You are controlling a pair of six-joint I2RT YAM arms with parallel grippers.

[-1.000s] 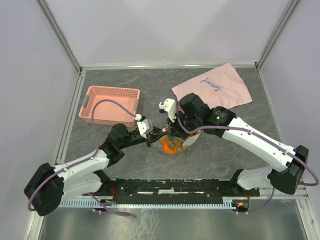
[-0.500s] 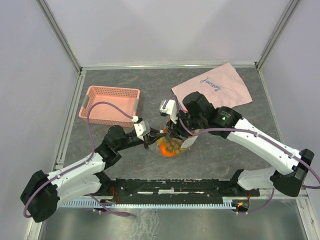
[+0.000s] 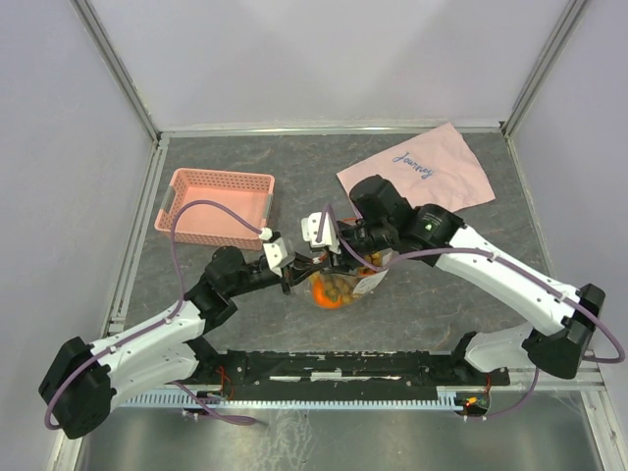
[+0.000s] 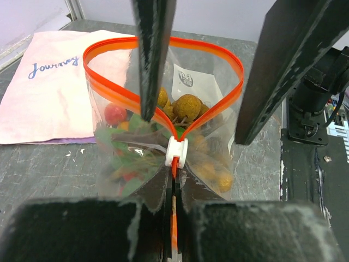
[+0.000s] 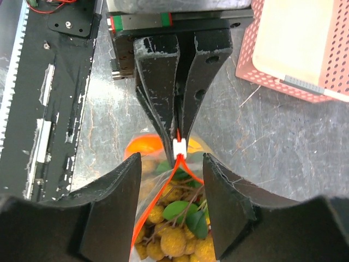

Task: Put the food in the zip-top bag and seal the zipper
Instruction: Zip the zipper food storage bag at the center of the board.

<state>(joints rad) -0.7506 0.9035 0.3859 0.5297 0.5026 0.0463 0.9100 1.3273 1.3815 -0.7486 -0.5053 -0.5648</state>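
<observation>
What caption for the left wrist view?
Left gripper pinches the zipper below its white slider; zip-top bag open, food inside, right gripper open at the mouth.

My right gripper [image 5: 172,166] swung left and turned. Its wrist camera ended close beside my left gripper [image 5: 177,136], where a gap had lain a second before. My left gripper, pinched on the zipper [image 4: 125,95], drew back a little leftward, and the zip-top bag [image 3: 345,287] shifted slightly left too.
</observation>
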